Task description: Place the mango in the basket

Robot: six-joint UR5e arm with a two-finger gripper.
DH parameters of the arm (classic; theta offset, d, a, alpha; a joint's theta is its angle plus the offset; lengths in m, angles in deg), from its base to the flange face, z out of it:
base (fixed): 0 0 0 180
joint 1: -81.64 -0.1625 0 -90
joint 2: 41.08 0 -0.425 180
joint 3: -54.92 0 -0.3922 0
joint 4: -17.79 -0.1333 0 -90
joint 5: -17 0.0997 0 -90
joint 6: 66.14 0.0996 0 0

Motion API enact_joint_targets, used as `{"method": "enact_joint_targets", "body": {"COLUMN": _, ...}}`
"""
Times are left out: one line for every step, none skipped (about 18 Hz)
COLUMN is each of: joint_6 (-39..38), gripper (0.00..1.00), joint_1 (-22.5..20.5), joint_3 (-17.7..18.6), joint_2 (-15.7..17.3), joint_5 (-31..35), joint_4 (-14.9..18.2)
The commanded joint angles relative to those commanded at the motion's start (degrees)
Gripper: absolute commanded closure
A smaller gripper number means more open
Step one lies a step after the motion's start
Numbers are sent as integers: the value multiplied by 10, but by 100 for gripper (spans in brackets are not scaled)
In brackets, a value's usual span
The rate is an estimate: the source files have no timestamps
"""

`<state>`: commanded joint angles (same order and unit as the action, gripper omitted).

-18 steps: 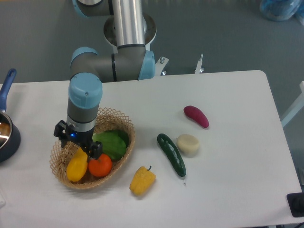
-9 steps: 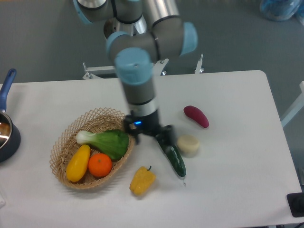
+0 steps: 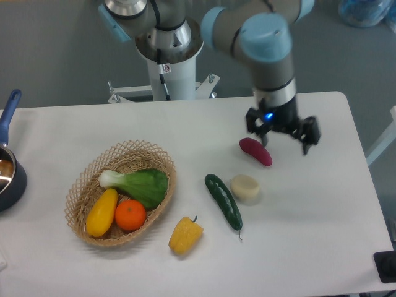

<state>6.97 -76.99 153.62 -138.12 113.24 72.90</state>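
Note:
The mango (image 3: 101, 212), a smooth yellow oval, lies inside the wicker basket (image 3: 158, 156) at the left of the table. It rests beside a round orange (image 3: 130, 215) and a leafy green vegetable (image 3: 142, 185). My gripper (image 3: 283, 131) hangs far to the right, above the table's back right area, high above a purple-red sweet potato (image 3: 255, 151). Its fingers are spread apart with nothing between them.
A yellow bell pepper (image 3: 185, 235) lies just outside the basket to the right. A dark green cucumber (image 3: 223, 201) and a pale round piece (image 3: 245, 188) sit mid-table. A dark pot with a blue handle (image 3: 9, 166) stands at the left edge.
The gripper let go of the mango in the basket a second ago, then swung right across the table, past the cucumber, to above the sweet potato. The mango stays in the basket.

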Motion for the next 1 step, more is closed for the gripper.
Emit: {"method": "enact_joint_targets", "body": {"joint_6": 15, "gripper": 0, "joint_1": -11, "joint_3": 0, "joint_2": 6, "joint_5": -1, "joint_4": 5}}
